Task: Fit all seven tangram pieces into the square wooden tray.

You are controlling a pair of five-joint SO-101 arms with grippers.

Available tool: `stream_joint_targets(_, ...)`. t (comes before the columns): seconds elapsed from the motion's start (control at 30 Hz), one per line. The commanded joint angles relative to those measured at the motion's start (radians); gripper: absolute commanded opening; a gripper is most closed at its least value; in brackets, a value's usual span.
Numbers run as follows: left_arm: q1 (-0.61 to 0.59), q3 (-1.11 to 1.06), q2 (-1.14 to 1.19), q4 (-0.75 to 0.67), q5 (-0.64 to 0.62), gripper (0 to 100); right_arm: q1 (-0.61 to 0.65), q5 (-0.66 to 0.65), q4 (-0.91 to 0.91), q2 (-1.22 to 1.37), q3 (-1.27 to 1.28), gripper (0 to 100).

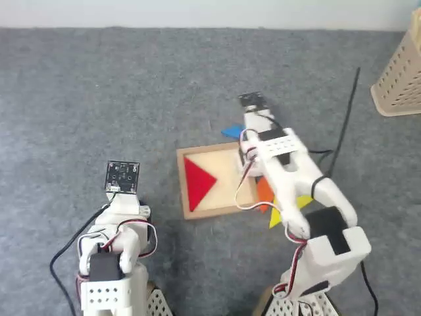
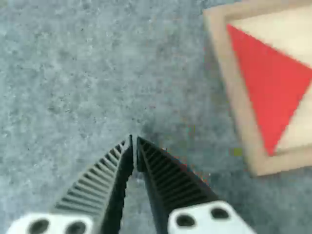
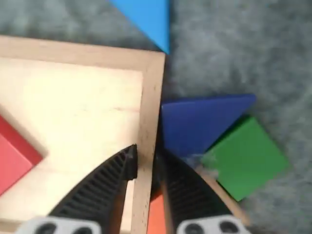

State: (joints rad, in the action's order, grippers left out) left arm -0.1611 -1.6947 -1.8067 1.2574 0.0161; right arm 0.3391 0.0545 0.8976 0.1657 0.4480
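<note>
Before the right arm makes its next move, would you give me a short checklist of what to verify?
1. Room in tray: ok, it holds just the red triangle.
2. Right pincer empty: not ok, closed on the tray's wall.
3. Right pincer lined up on a piece: not ok, it straddles the tray's wall.
4. Left pincer out of the way: ok, shut over carpet beside the tray.
5. All seven pieces found: cannot tell; besides red, I count light blue triangle, dark blue triangle, green square, orange piece, yellow piece.
</note>
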Motion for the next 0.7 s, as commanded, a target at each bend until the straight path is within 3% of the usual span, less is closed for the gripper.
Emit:
stream_joint_targets(0.0,0.005,0.010,-0.018,0.006,0.003,2,-0.068,-0.023,-0.008,-0.010,-0.017,0.6)
stream_joint_targets(0.17,0.005,0.010,-0.018,0.006,0.003,2,-0.061,-0.026,0.033,-0.039,-0.023,1.1)
stream_joint_targets(0.37,0.005,0.010,-0.018,0.006,0.003,2,-0.041,-0.017,0.159,-0.239,-0.017,14.9)
stream_joint_targets(0.53,0.005,0.010,-0.018,0.006,0.003,2,-0.044,-0.032,0.306,-0.424,-0.015,15.2)
stream_joint_targets(0.6,0.005,0.010,-0.018,0.006,0.003,2,-0.044,-0.132,0.384,-0.476,-0.014,15.4)
stream_joint_targets(0.67,0.005,0.010,-0.018,0.006,0.003,2,-0.047,-0.331,0.452,-0.518,0.009,15.4)
